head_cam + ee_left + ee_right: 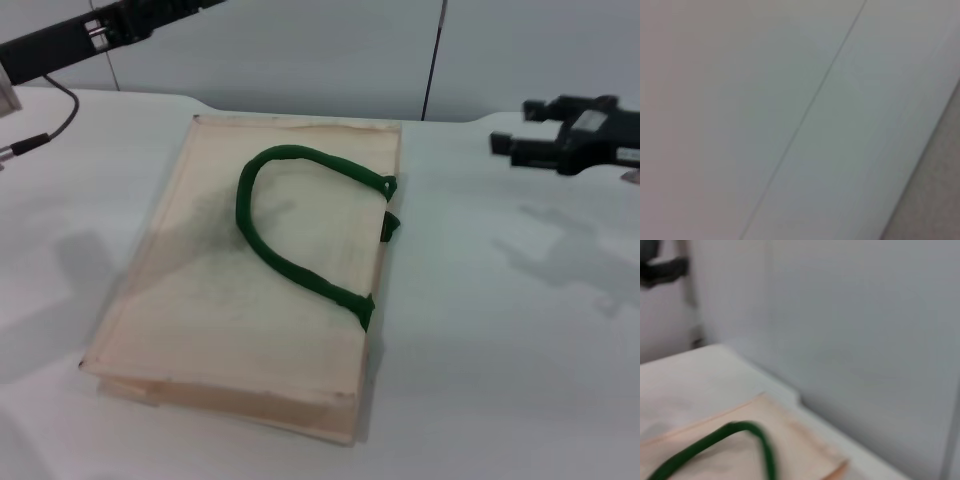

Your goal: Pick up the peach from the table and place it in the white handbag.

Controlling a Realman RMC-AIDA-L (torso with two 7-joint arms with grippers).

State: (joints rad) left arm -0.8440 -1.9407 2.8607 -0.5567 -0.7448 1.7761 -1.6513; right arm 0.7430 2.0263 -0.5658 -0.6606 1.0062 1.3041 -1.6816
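The white handbag (250, 290) lies flat on the white table (500, 330), with its dark-green loop handle (270, 220) resting on top. The bag also shows in the right wrist view (740, 440) with its green handle (715, 440). The peach is not in view in any frame. My right gripper (522, 126) hovers above the table to the right of the bag's far corner; it is open and empty. My left arm (90, 35) is raised at the far left, and its gripper is out of view.
A black cable (45, 135) hangs from my left arm at the far left. A grey wall with a vertical seam (433, 60) stands behind the table. The left wrist view shows only a plain grey panel with a seam (805, 115).
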